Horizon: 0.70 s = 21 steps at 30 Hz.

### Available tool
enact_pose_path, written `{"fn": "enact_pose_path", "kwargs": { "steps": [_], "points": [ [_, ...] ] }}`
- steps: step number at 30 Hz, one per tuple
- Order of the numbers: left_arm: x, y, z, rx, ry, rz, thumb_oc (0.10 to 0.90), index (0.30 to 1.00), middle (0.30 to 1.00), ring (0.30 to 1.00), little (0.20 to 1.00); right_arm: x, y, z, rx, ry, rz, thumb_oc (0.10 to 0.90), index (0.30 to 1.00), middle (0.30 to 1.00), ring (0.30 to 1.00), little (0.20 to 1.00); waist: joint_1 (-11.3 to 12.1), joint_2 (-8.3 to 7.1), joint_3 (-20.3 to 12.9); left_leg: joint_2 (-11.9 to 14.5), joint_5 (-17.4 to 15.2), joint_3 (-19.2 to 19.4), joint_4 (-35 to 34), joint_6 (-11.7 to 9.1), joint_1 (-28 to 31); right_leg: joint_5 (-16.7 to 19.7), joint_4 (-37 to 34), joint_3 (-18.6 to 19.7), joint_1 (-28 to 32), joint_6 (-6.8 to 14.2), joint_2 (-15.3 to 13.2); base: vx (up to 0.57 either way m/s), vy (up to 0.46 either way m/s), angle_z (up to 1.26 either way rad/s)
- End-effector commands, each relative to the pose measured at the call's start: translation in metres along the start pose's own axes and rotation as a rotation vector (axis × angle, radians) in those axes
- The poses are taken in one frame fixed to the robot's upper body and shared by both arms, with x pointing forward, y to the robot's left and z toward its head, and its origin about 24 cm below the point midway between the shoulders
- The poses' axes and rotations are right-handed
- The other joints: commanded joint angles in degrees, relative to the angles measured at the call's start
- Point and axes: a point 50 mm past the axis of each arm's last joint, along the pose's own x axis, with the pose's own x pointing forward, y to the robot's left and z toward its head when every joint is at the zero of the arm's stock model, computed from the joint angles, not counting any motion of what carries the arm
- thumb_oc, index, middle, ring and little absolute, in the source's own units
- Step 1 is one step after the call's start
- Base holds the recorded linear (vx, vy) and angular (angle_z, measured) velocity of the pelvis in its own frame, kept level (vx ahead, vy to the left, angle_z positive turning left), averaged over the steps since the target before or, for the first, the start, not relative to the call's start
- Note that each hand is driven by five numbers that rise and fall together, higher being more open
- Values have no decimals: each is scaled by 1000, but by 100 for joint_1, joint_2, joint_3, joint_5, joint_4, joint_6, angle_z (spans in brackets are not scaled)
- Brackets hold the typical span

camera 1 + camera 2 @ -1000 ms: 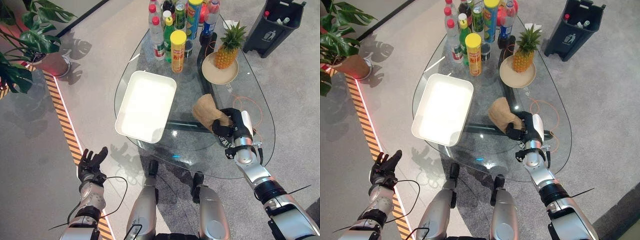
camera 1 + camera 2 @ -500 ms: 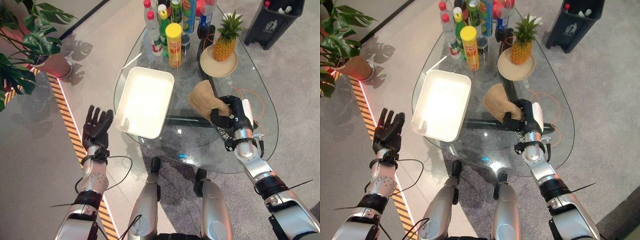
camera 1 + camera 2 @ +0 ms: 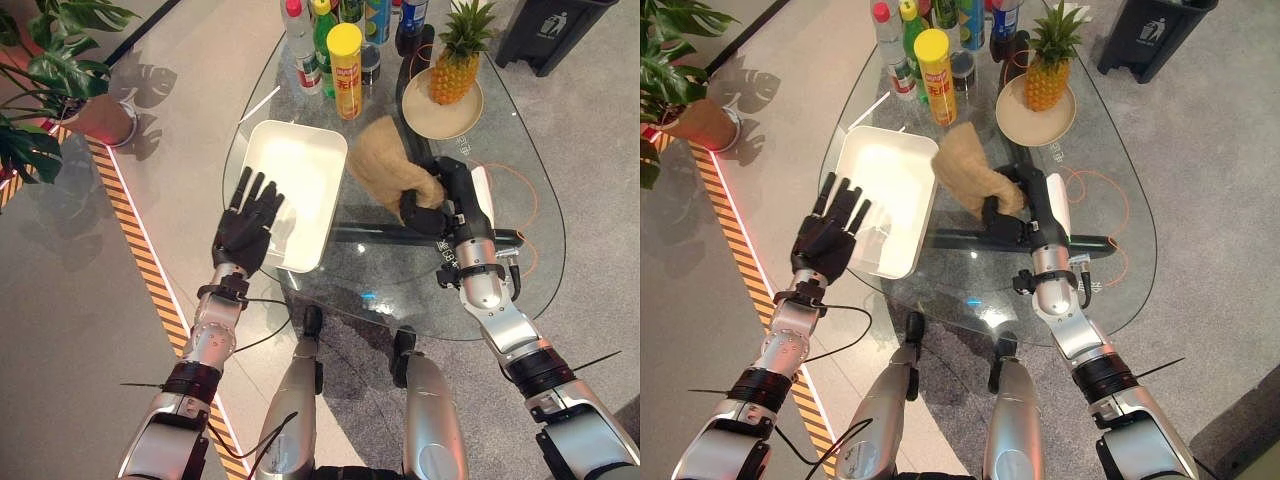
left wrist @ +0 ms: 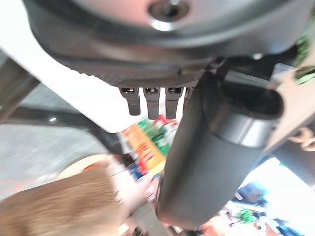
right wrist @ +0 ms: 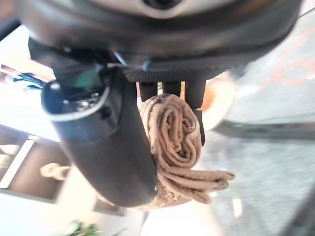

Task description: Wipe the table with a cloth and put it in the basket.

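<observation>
The tan cloth is bunched in the right hand, whose fingers curl around it, holding it over the glass table just beside the white basket. The left hand hovers at the basket's near edge with its fingers straight and spread. Bottles, a yellow can and a pineapple on a plate stand at the table's far end.

Right hand clenched — left hand (fingers straight) raised.

Showroom-like lounge: glass table, potted plant, striped floor tape.
</observation>
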Motion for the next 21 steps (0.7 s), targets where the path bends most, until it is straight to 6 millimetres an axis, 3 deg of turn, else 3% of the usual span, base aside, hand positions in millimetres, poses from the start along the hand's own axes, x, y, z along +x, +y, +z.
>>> {"fn": "enact_pose_path", "kwargs": {
  "steps": [1, 11, 21],
  "points": [
    [21, -42, 39, 22, -110, -212, 800, 900, 900, 900, 900, 25, -6, 102, 158, -497, -39, 100, 300, 300, 300, 200, -174, -440, -105, -404, -938, 610, 956, 310, 1, 760, -1280, 99, 579, -102, 393, 44, -14, 1],
    [29, -59, 24, -13, -7, -256, 800, 900, 900, 900, 900, 20, 1, 127, 231, -589, 8, 100, 300, 300, 300, 200, -185, -485, -105, -361, -974, 614, 1048, 265, 11, 741, -1301, 86, 676, -108, 374, 32, -17, 1],
    [32, -74, 17, -65, 17, -327, 800, 900, 900, 900, 900, 15, 15, 135, 255, -594, 95, 100, 300, 300, 300, 200, -182, -511, -105, -371, -984, 574, 1094, 237, -2, 740, -1296, 89, 690, -111, 367, 25, -14, 0]
  ]
}}
